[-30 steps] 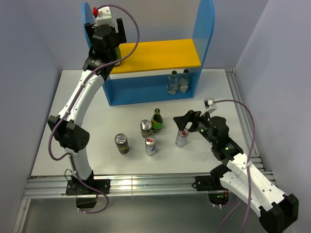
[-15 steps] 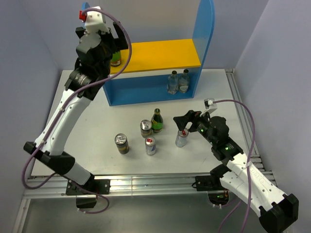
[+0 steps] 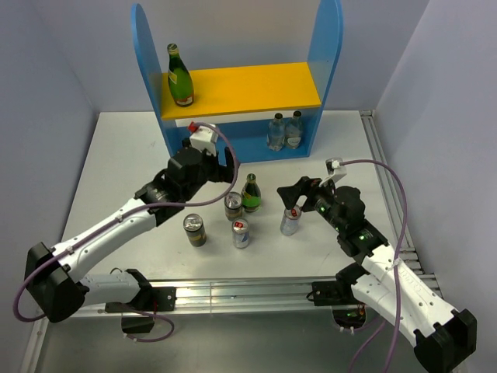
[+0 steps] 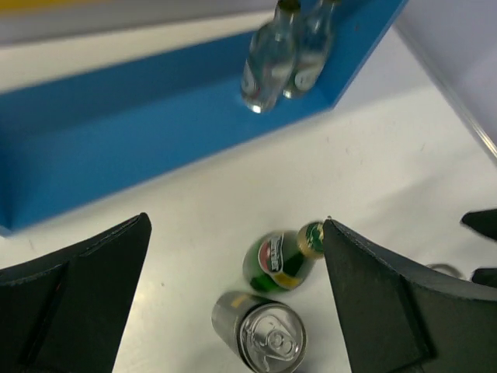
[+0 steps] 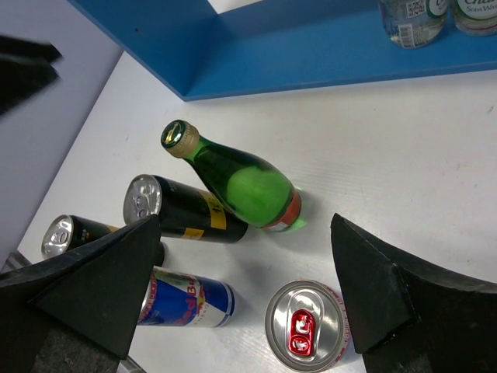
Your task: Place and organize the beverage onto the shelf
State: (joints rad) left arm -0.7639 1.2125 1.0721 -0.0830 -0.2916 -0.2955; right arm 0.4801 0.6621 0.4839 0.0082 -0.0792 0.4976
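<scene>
the blue-and-silver can carries red letters, seemingly "bul"; a clear bottle has a label starting "cha"; "red" on the can and "soda wa" on the bottle are also legible.

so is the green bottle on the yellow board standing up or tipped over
Upright. The green bottle stands on its base, cap up, at the left end of the yellow upper board in the top view.

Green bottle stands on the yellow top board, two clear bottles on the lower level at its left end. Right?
No. The green bottle does stand on the yellow top board, but the two clear bottles stand at the right end of the lower level, as the top external view shows.
</scene>
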